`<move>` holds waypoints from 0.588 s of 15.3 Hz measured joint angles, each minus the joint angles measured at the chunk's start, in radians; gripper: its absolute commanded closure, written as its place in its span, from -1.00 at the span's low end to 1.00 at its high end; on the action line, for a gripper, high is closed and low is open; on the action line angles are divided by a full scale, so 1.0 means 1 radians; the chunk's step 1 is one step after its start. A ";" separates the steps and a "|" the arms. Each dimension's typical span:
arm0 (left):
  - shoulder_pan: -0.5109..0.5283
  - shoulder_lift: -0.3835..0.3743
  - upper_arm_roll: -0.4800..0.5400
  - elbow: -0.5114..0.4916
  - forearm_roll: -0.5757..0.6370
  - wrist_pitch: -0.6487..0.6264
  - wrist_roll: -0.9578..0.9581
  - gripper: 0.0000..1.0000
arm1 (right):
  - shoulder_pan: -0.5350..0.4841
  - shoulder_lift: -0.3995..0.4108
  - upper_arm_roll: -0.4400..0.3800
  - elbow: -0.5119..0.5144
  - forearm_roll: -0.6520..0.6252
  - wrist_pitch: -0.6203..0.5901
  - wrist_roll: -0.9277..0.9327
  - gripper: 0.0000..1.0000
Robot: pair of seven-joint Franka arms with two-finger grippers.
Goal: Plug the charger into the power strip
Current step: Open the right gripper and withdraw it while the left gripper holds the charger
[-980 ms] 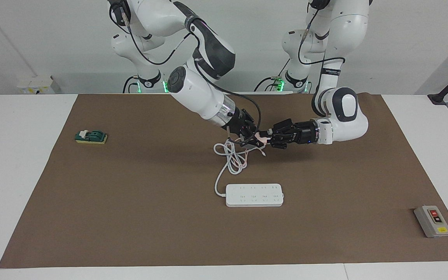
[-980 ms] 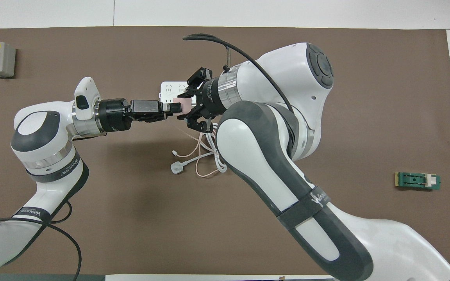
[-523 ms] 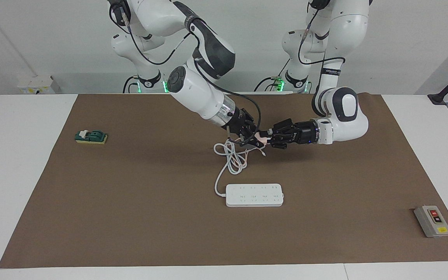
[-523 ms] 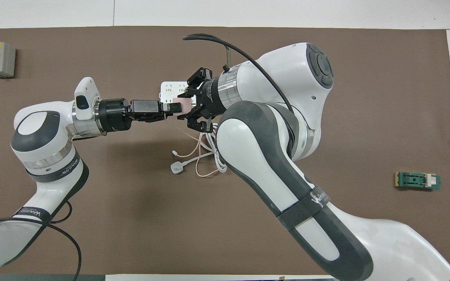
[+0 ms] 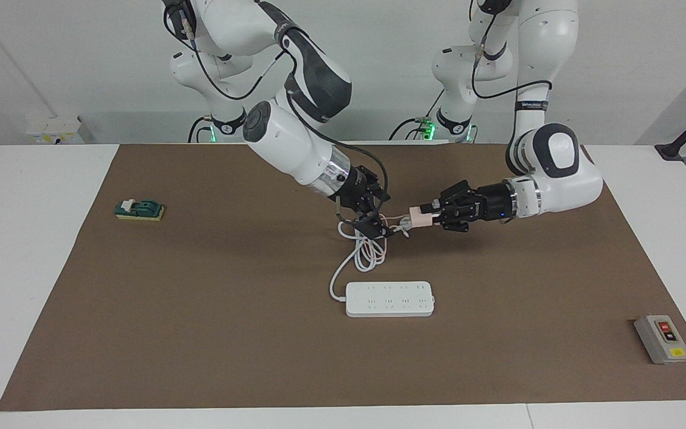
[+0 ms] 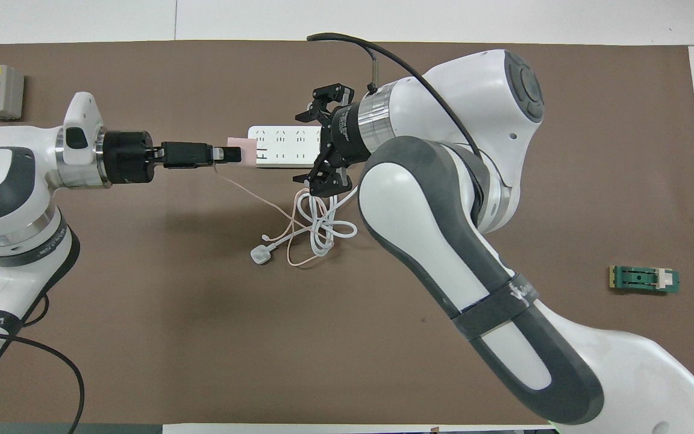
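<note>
Left gripper: the left gripper (image 5: 435, 213) is clamped on the charger (image 5: 420, 217); the pink cube sticks out past the fingertips, up in the air over the brown mat (image 5: 200, 333); in the overhead view the left gripper (image 6: 232, 155) holds the charger (image 6: 243, 149) over the end of the strip.
Right gripper: the right gripper (image 5: 377, 221) grasps nothing, its fingers spread apart; it hangs just beside the charger, over the loops of cord; in the overhead view the right gripper (image 6: 317, 144) has its two black fingers well apart.
Charger cable: a thin pink cable (image 6: 262, 205) drops from the charger to the mat and ends among the white loops.
Cord and plug: a thick white cord (image 5: 362, 253) lies in loose coils on the mat, nearer to the robots than the strip; its white three-pin plug (image 6: 260, 254) lies beside the coils.
Power strip: the power strip (image 5: 389, 298) is a long, flat, white, smooth plastic block with two rows of outlets; it lies flat on the mat, farther from the robots than both grippers, with nothing plugged in.
Arm poses: the left arm reaches sideways with the wrist almost level; the right arm slopes down from a high elbow.
Other things: a green and yellow small block (image 5: 139, 210) toward the right arm's end; a grey box with red and yellow buttons (image 5: 662, 338) toward the left arm's end, farthest from the robots.
</note>
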 measured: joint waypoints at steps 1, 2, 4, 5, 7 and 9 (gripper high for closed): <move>0.018 -0.010 0.000 0.010 0.025 -0.001 0.000 0.81 | -0.020 -0.002 -0.001 0.007 0.000 -0.018 0.000 -1.00; 0.036 -0.019 0.001 0.019 0.049 -0.003 0.000 0.81 | -0.042 -0.005 -0.002 0.013 0.000 -0.038 0.000 -1.00; 0.065 -0.027 0.001 0.046 0.111 -0.011 0.001 0.81 | -0.081 -0.016 -0.003 0.019 0.000 -0.071 0.000 -1.00; 0.076 -0.027 0.002 0.062 0.141 -0.012 0.003 0.82 | -0.095 -0.021 -0.004 0.021 -0.001 -0.086 0.000 -1.00; 0.094 -0.027 0.002 0.091 0.226 -0.012 0.012 0.83 | -0.118 -0.029 -0.005 0.033 -0.008 -0.118 0.000 -1.00; 0.109 -0.027 0.002 0.123 0.323 -0.015 0.018 0.85 | -0.145 -0.034 -0.006 0.054 -0.017 -0.158 0.000 -1.00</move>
